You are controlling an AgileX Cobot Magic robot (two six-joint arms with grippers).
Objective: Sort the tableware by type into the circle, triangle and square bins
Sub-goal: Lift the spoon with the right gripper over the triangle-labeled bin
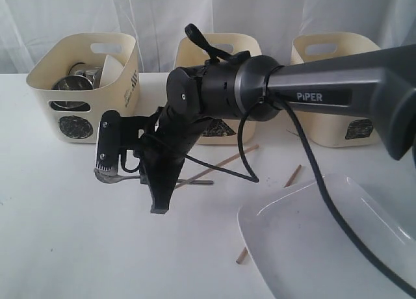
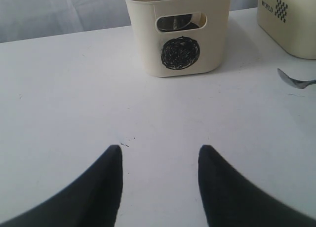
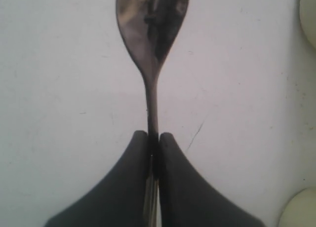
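**Item under inspection:** the polished steel spoon (image 3: 152, 34). The right gripper (image 3: 154, 134) is clamped on its handle. The two black jaws press together on the narrow neck just behind the bowl, which projects straight ahead of the tips. The spoon sits in front of the cream plastic tub marked with a black scribbled circle (image 1: 81, 84), low over the white table (image 1: 65, 247). It is clear of the surface.

**Left gripper** (image 2: 159, 148): it hangs in front of the same circle tub, jaws apart, nothing between them.

**Handling assessment:**
- The spoon is judged light, rigid and not fragile, but smooth and slippery.
- The handle is thin, so the jaws bear on a narrow line. The spoon could pivot or slide if swung sharply.
- A hold close to the neck keeps the heavier bowl end near the jaws, which appears sound.

**Other items:**
- Steel vessels (image 1: 78, 78) already lie inside the circle tub.
- Wooden chopsticks (image 1: 234, 158) lie scattered farther from the circle tub than the spoon. They are judged light and thin, lying flat, and awkward to pinch.
- The large white rectangular plate (image 1: 305, 227) lies well apart from the circle tub. It is judged heavy, glazed and breakable, and is best taken by its raised rim.
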